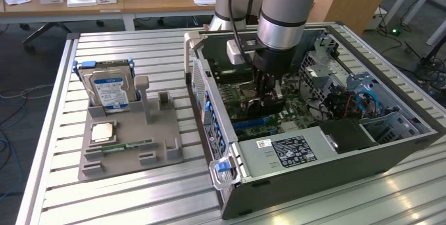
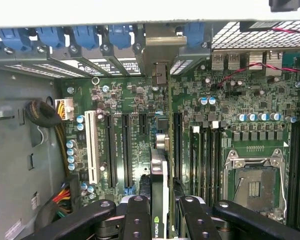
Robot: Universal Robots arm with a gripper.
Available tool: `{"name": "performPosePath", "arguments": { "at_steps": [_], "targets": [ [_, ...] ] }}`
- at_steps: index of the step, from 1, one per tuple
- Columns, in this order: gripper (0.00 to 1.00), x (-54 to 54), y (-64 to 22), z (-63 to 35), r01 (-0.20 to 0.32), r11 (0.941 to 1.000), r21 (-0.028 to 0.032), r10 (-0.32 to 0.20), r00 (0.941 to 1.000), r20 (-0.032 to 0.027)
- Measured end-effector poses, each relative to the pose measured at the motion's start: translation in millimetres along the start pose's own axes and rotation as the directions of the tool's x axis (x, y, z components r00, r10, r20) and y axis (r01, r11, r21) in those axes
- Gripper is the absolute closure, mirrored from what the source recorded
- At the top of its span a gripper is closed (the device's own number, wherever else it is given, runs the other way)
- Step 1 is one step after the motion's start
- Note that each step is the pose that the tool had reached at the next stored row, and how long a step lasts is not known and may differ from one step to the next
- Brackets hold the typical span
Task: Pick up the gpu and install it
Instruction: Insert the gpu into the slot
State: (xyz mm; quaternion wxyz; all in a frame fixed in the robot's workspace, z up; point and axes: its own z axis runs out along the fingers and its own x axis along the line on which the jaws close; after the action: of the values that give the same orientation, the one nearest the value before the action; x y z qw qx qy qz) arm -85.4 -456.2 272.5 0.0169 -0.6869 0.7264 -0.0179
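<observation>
The gpu [image 2: 159, 170] shows edge-on in the wrist view, a thin dark card with a green logo near my fingers. Its silver end bracket [image 2: 159, 47] reaches the case's rear slot openings. My gripper [image 2: 165, 202] is shut on the card, one black finger [image 2: 137, 215] on each side. The card stands upright over the motherboard [image 2: 125, 100], in line with the long expansion slots. Whether it sits in a slot I cannot tell. In the exterior view my gripper [image 1: 268, 97] is down inside the open computer case [image 1: 314, 157], with the gpu [image 1: 270, 109] dark below it.
A grey holder [image 1: 160, 146] on the slatted table, at the exterior view's left, carries a hard drive [image 1: 108, 86], a square chip [image 1: 102, 131] and a green memory stick [image 1: 129, 145]. An empty processor socket [image 2: 252, 185] and cables [image 2: 60, 125] flank the card. Desks stand behind.
</observation>
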Motion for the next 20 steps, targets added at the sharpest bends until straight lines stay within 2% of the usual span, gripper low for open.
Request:
{"name": "performPosePath", "arguments": {
  "at_steps": [10, 20],
  "targets": [
    [0.73, 0.0, 0.6, 3.9, 0.000, 1.0000, 0.0002, 0.000, 1.0000, 0.0002],
    [0.73, 0.0, 0.5, 2.5, 0.000, 1.0000, 0.0000, 0.000, 1.0000, 0.0000]
  ]
}}
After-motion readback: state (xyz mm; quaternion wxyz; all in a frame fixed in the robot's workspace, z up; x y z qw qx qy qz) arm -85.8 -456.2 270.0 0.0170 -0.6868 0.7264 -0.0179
